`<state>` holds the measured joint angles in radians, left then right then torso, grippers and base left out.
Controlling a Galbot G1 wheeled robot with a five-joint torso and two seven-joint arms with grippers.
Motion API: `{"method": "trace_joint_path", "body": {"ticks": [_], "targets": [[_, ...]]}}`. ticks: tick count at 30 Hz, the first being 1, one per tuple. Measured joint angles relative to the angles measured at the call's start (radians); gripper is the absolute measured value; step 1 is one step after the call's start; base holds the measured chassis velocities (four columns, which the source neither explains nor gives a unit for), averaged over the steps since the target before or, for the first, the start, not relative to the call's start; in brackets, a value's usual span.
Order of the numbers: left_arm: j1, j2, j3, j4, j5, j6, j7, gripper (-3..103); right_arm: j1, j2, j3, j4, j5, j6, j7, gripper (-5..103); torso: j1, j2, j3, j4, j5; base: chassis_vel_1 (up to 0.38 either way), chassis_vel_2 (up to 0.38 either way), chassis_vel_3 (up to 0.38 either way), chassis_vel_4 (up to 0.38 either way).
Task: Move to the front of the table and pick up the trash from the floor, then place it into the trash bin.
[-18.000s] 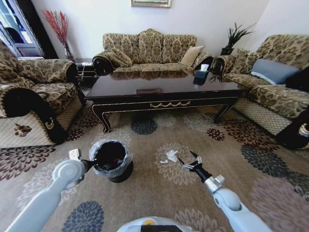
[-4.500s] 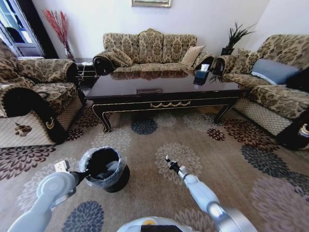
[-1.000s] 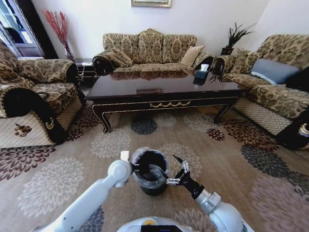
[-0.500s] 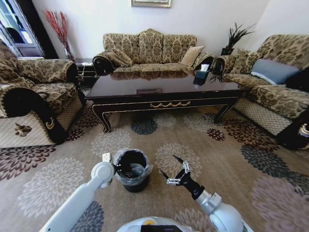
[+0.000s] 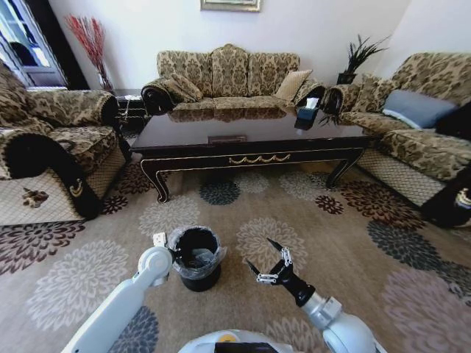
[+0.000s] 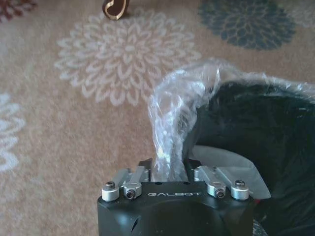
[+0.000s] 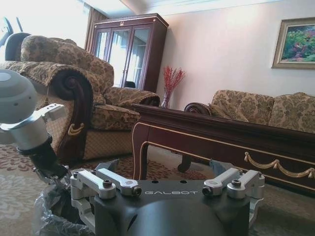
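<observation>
Your left gripper is opening on the trash bin at its rim, the fingers releasing a bunched fold of the translucent plastic liner together with the bin's edge; in the left wrist view the liner rises straight out from between the opening jaws, and the dark inside of the bin opens just beyond them. In the head view the bin stands on the patterned carpet in front of the table, well short of its gold-ornamented apron, with your left arm reaching to the bin's left rim. Something pale lies inside the bin against the near wall; you cannot tell from these views whether it is trash or only liner. Your right gripper hangs just to the right of the bin, near it but not touching, its two fingers spread wide apart with nothing between them. From the right wrist view you see the bin's crumpled liner low beside the gripper body, the left arm's wrist coming down onto it, and the table's carved leg and front apron beyond. No loose scraps show on the carpet around the bin or under the open right jaws.
</observation>
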<state>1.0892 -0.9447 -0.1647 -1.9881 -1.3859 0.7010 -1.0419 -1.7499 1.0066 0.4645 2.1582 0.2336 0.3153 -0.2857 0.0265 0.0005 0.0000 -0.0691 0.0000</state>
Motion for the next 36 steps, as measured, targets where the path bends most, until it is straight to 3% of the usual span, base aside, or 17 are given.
{"method": "trace_joint_path", "body": {"ticks": [2,4,8,9,11,14,15,16,18,20,21,26,27,31,32,36], "targets": [[0.020,0.008,-0.024,-0.032,0.024,-0.002,0.023,49,0.003,0.002,0.004,-0.002,0.016,-0.006,0.003,100,0.000,0.000,0.000,0.0000,-0.0001,0.000,0.000,0.000,0.000],[0.031,0.013,-0.037,-0.052,0.032,-0.004,0.033,49,0.004,0.004,0.005,-0.003,0.024,-0.009,0.006,100,0.000,0.000,0.000,0.0000,0.0000,0.000,0.000,0.000,0.000],[0.065,0.020,-0.085,-0.120,0.068,-0.011,0.076,71,-0.006,0.039,0.036,-0.001,0.050,-0.007,0.015,100,0.000,0.000,0.000,-0.0002,0.0001,0.000,0.000,0.000,0.000],[0.065,0.020,-0.085,-0.120,0.068,-0.011,0.076,71,-0.006,0.039,0.036,-0.001,0.050,-0.007,0.015,100,0.000,0.000,0.000,-0.0002,0.0001,0.000,0.000,0.000,0.000],[0.102,0.014,-0.115,-0.143,0.149,-0.026,0.125,76,-0.014,0.059,0.058,0.003,0.086,-0.002,0.020,100,0.000,0.000,0.000,-0.0010,-0.0001,0.000,0.000,0.000,0.000],[0.210,0.010,-0.195,-0.175,0.364,-0.081,0.266,92,-0.002,0.068,0.083,0.003,0.172,-0.006,0.024,100,0.000,0.000,0.000,0.0002,-0.0001,0.000,0.000,0.000,0.000],[0.210,0.010,-0.195,-0.175,0.364,-0.081,0.266,92,-0.002,0.068,0.083,0.003,0.172,-0.006,0.024,100,0.000,0.000,0.000,0.0002,-0.0001,0.000,0.000,0.000,0.000],[0.249,0.008,-0.227,-0.186,0.411,-0.096,0.318,92,0.003,0.071,0.089,0.005,0.198,-0.012,0.025,100,0.000,0.000,0.000,0.0003,0.0000,0.000,0.000,0.000,0.000],[0.318,-0.002,-0.286,-0.198,0.488,-0.147,0.433,99,0.016,0.083,0.102,0.005,0.231,-0.019,0.031,100,0.000,0.000,0.000,0.0004,-0.0001,0.000,0.000,0.000,0.000],[0.387,-0.016,-0.362,-0.192,0.623,-0.279,0.572,100,0.024,0.098,0.122,0.004,0.246,-0.019,0.038,100,0.000,0.000,0.000,-0.0001,-0.0001,0.000,0.000,0.000,0.000],[0.387,-0.016,-0.362,-0.192,0.623,-0.279,0.572,100,0.024,0.098,0.122,0.004,0.246,-0.019,0.038,100,0.000,0.000,0.000,-0.0001,-0.0001,0.000,0.000,0.000,0.000],[0.517,-0.054,-0.510,-0.199,0.821,-0.464,0.723,100,0.024,0.118,0.163,-0.012,0.265,0.010,0.048,100,0.000,0.000,0.000,-0.0002,-0.0001,0.000,0.000,0.000,0.000],[0.517,-0.054,-0.510,-0.199,0.821,-0.464,0.723,100,0.024,0.118,0.163,-0.012,0.265,0.010,0.048,100,0.000,0.000,0.000,-0.0002,-0.0001,0.000,0.000,0.000,0.000],[0.656,-0.108,-0.591,-0.229,0.936,-0.585,0.813,100,0.039,0.127,0.196,-0.040,0.246,0.015,0.075,100,0.000,0.000,0.000,0.0000,0.0000,0.000,0.000,0.000,0.000],[0.656,-0.108,-0.591,-0.229,0.936,-0.585,0.813,100,0.039,0.127,0.196,-0.040,0.246,0.015,0.075,100,0.000,0.000,0.000,0.0000,0.0000,0.000,0.000,0.000,0.000],[0.786,-0.167,-0.634,-0.236,1.030,-0.759,0.882,100,0.046,0.129,0.215,-0.077,0.222,0.020,0.081,100,0.000,0.000,0.000,0.0000,0.0000,0.000,0.000,0.000,0.000]]}}
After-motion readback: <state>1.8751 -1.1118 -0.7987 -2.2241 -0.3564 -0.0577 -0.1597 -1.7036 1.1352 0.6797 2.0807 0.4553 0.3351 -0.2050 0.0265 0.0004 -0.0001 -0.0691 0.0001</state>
